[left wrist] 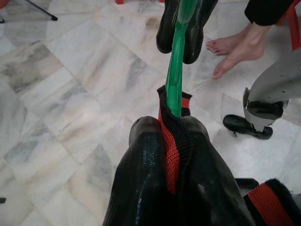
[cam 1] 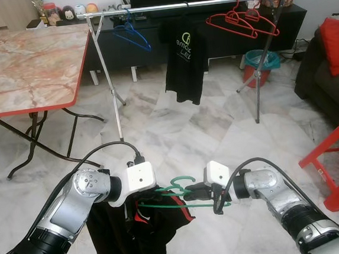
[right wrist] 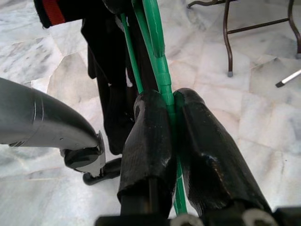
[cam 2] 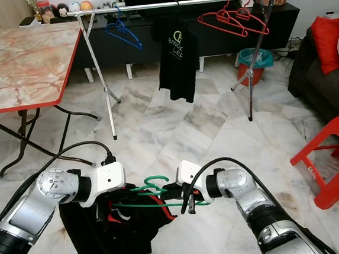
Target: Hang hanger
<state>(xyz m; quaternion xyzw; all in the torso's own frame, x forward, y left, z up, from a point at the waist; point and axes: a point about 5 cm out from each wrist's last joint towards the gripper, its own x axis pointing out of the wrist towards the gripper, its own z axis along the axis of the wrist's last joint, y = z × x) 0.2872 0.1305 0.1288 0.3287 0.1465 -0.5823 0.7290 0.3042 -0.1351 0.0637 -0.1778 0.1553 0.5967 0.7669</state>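
A green hanger point(cam 1: 177, 196) is held low in front of me between both arms, with a black garment with red trim point(cam 1: 144, 233) draped from it. My left gripper point(left wrist: 171, 141) is shut on the garment's red-edged collar where the green hanger point(left wrist: 176, 70) enters it. My right gripper point(right wrist: 171, 122) is shut on the green hanger point(right wrist: 157, 52) at its other side. Ahead stands the silver clothes rail point(cam 1: 194, 4), carrying a blue hanger point(cam 1: 130, 34), a black T-shirt point(cam 1: 184, 57) and red hangers point(cam 1: 243, 20).
A marble-topped folding table point(cam 1: 21, 62) with red edge stands at the left. A red stool point(cam 1: 338, 160) and a dark sofa point(cam 1: 325, 72) are at the right. A red bin with a teal liner point(cam 1: 263, 62) sits behind the rail. A person's bare feet point(left wrist: 230, 52) appear in the left wrist view.
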